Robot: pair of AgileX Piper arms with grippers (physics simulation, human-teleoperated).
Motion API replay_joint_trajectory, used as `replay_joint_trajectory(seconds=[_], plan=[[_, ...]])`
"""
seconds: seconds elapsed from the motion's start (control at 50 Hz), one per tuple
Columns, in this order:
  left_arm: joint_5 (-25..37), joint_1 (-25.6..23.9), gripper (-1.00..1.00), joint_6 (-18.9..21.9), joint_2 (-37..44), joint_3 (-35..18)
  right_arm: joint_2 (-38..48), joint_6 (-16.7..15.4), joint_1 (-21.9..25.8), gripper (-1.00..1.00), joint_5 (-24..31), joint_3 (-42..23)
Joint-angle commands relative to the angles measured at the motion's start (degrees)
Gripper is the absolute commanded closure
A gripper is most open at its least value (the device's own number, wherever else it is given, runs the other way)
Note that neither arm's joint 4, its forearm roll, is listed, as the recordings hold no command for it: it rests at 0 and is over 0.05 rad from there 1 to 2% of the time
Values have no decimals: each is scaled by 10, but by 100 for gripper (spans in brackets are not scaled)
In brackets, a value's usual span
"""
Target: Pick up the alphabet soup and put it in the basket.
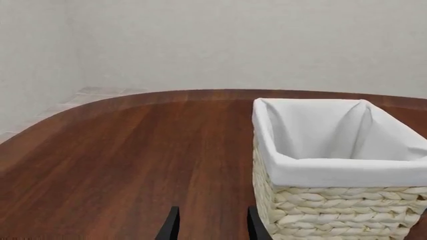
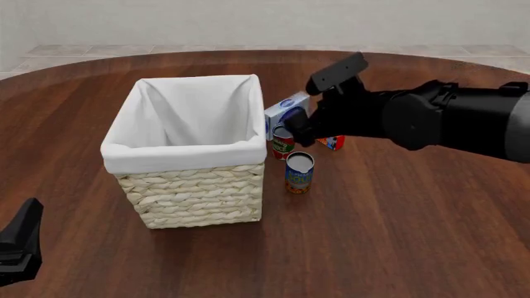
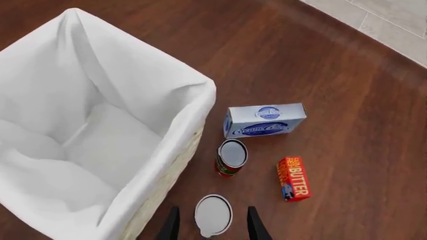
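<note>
right gripper (image 3: 209,225) hangs open over the alphabet soup (image 2: 299,172), jaws straddling it w/o touching, prob lining up a grab; basket (image 2: 192,192) sits just left.

We see a simulated home-like room: a rounded, dark wooden surface (image 2: 398,248), a pale tiled floor (image 2: 99,53) beyond its far edge, plain off-white walls (image 1: 233,45), and a few groceries beside a wicker basket (image 2: 195,192).
</note>
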Motion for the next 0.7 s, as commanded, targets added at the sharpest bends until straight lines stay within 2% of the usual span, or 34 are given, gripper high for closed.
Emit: replay_joint_trajectory(seconds=[0.02, 0.7], plan=[[1, 0, -100, 0, 0, 0, 7, -3, -8, -100, -3, 2], [3, 4, -100, -3, 0, 0, 31, -1, -5, -100, -14, 2]])
